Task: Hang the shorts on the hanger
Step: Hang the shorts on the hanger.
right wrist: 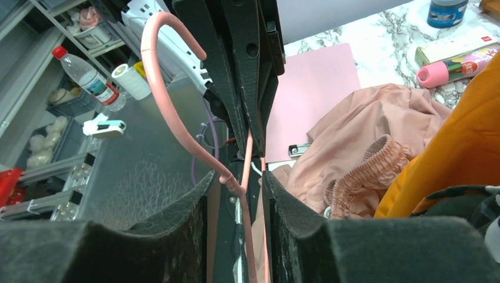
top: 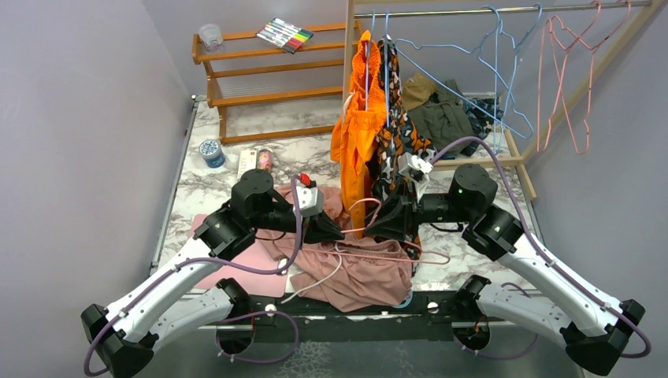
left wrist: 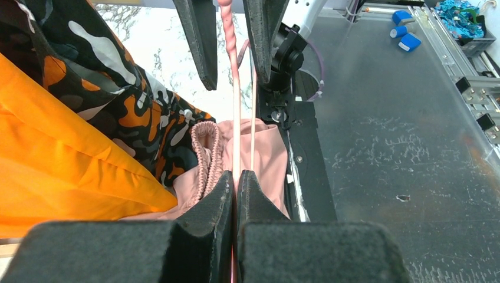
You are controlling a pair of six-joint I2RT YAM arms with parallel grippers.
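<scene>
The dusty-pink shorts [top: 370,272] lie crumpled on the table's near edge between the two arms. Their gathered waistband [right wrist: 368,168] shows in the right wrist view. The pink wire hanger [top: 394,256] is held in the air over them, its hook [right wrist: 159,88] raised. My left gripper [left wrist: 236,180] is shut on one hanger wire [left wrist: 236,118]. It meets my right gripper [top: 370,228] tip to tip above the shorts. The right gripper [right wrist: 239,180] stands open, its jaws apart on either side of the hanger's twisted neck, with a gap on both sides.
A plain orange garment [top: 354,134] and a camouflage garment [top: 398,134] hang from the rail just behind the grippers. Light-blue hangers [top: 488,71] and more pink hangers [top: 563,71] hang further right. A wooden shelf [top: 252,71] stands at the back left. A pink mat [top: 236,264] lies under the left arm.
</scene>
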